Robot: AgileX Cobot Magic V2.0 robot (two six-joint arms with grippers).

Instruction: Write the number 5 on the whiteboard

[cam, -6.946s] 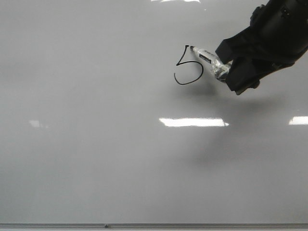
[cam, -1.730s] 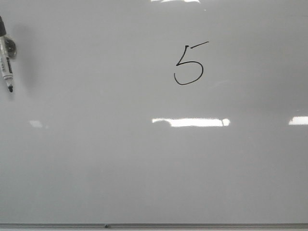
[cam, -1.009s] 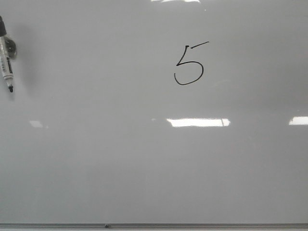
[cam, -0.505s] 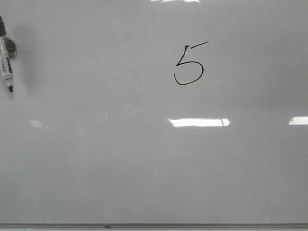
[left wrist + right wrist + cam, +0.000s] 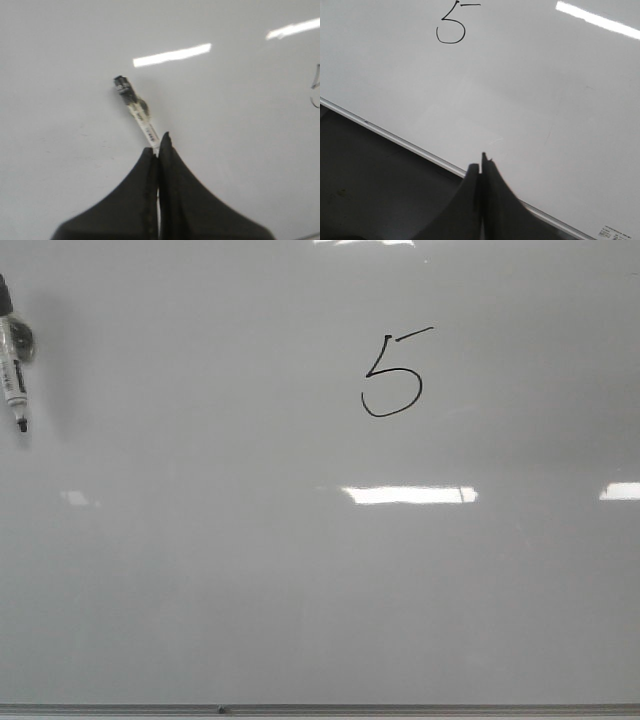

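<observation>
The number 5 [image 5: 392, 373] stands in thin black line on the upper middle of the whiteboard [image 5: 300, 590], with its top stroke detached. It also shows in the right wrist view as the number 5 [image 5: 452, 25]. A white marker [image 5: 13, 370] hangs at the far left edge of the front view, black tip down. In the left wrist view my left gripper [image 5: 157, 142] is shut on this marker [image 5: 136, 105], which sticks out past the fingertips. My right gripper [image 5: 481, 167] is shut on nothing, above the board's lower frame edge [image 5: 395, 137], and is out of the front view.
Bright rectangular light reflections [image 5: 410, 494] lie across the glossy board. A thin grey frame edge [image 5: 400, 708] runs along the bottom of the front view. Beyond that edge, the right wrist view shows a dark surface [image 5: 370, 190], and on the board a small printed label [image 5: 615, 232].
Earlier the right gripper held the marker at the 5; since then the top stroke appeared and the right arm left the front view. The marker now hangs still at the left.
</observation>
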